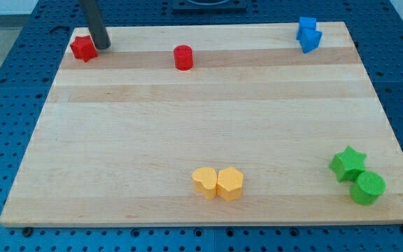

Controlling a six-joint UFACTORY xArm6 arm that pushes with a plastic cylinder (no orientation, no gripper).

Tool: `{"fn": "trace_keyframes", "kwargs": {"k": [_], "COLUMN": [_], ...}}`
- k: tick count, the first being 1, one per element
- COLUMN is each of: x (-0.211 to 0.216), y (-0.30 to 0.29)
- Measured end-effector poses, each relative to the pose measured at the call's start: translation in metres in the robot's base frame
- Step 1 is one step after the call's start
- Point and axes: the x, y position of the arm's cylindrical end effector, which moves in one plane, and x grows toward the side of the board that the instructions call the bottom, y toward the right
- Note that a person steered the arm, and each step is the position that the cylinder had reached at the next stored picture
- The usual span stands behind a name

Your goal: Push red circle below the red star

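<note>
Notably, item one: red circle (182,57), a short stubby cylinder, stood upright near the view's top of the wooden worktop (201,126), well to the view's right of the red star (82,47) and well apart from it. It looked light, rigid and smooth-sided, likely to slide easily on the wood and to roll off a push that was not centred; it could not be grasped, so contact belonged on its side wall, on the face away from the goal spot under the star. Item two: end effector, a plain dark rod with no jaws to spread or pinch, holding nothing. It came down steeply from the view's top edge, leaning slightly; my tip (104,46) rested just beside the star's right-hand side, contact uncertain, and far from the circle.
</note>
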Motion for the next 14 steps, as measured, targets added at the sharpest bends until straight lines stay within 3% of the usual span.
{"fn": "trace_keyframes", "kwargs": {"k": [2,3,4,6,7,8,9,10,12,14], "x": [-0.008,0.006,0.038,0.065,0.072,0.072,0.044,0.020,0.044,0.063], "y": [0.205,0.247,0.224,0.085,0.078,0.146,0.175,0.142,0.008,0.001]}}
